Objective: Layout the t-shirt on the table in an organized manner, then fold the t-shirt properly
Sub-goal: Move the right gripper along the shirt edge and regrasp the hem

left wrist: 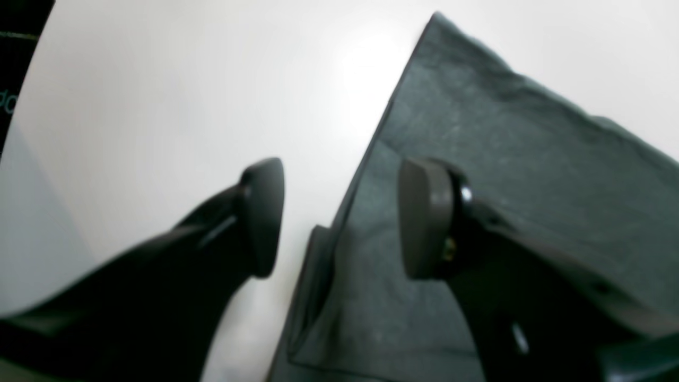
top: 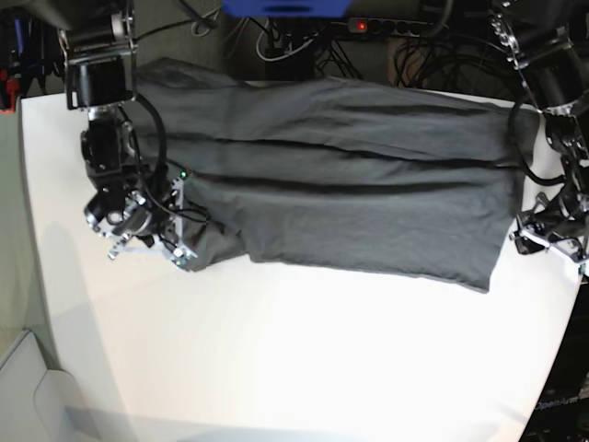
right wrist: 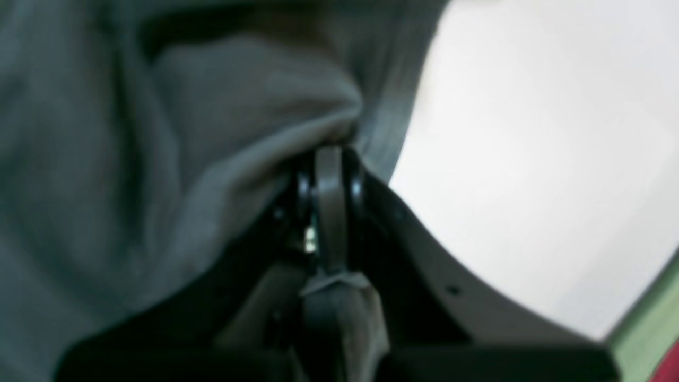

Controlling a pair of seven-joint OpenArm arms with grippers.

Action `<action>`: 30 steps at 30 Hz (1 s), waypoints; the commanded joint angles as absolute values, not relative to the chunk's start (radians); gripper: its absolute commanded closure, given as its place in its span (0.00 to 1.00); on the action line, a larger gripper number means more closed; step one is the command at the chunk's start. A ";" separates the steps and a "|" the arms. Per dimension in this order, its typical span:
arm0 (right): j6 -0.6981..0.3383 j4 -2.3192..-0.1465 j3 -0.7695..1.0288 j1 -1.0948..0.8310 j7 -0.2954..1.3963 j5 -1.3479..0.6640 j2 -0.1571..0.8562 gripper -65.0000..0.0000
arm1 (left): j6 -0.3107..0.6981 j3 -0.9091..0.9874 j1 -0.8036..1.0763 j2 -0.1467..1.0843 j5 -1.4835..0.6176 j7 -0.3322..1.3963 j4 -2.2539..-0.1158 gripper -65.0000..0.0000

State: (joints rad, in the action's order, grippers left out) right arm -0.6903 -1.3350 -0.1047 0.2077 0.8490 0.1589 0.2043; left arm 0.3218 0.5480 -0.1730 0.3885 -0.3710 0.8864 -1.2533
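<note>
t-shirt (top: 350, 175): dark charcoal cloth spread wide across the far half of the table (top: 294, 359), stretched between the two claws, with long creases running along its length; its near edge slants down toward the left claw's side

right claw (right wrist: 330, 159): pressed shut on a bunch of the t-shirt, the cloth puckering just ahead of its tips and draping off to one side; bare table lies on its other side. In the base view it sits low over the table at the shirt's corner on that view's left

left claw (left wrist: 339, 217): spread apart and holding nothing; one pad (left wrist: 263, 215) hangs over bare table, the other (left wrist: 421, 217) over the cloth, so the shirt's straight edge runs up between them. Neither pad touches the surface

why held so: with one end pinched, the right claw can keep the shirt taut, by my reading, while the left claw straddles the opposite edge, placed to come down and close on it

stage: the shirt looks broadly laid out but not smooth, and no fold shows yet; this seems to be late in the spreading step

risk: the pinch gathers cloth into a lump, which may leave a wrinkle near that corner when released
</note>
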 commanded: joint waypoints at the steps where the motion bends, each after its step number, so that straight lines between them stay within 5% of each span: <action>1: -0.698 -1.308 -0.107 0.206 0.845 0.148 0.203 1.00 | 0.325 0.553 -0.194 0.410 -0.381 0.868 -1.268 0.48; 11: -0.698 -1.101 -0.107 0.390 0.766 0.150 0.242 1.00 | 0.325 0.552 -0.186 0.412 -0.380 0.866 -1.267 0.48; 19: -0.698 -0.920 -0.108 0.504 0.489 0.150 0.260 1.00 | 0.325 0.552 -0.186 0.412 -0.380 0.868 -1.267 0.48; 30: -0.698 -1.044 -0.102 0.558 0.265 0.150 0.254 1.00 | 0.325 0.550 -0.186 0.412 -0.380 0.872 -1.268 0.48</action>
State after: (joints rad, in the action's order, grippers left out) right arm -0.7010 -1.0286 -0.1081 0.5316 0.2871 0.1593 0.2462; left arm 0.3222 0.5480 -0.1658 0.3904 -0.3710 0.8867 -1.2507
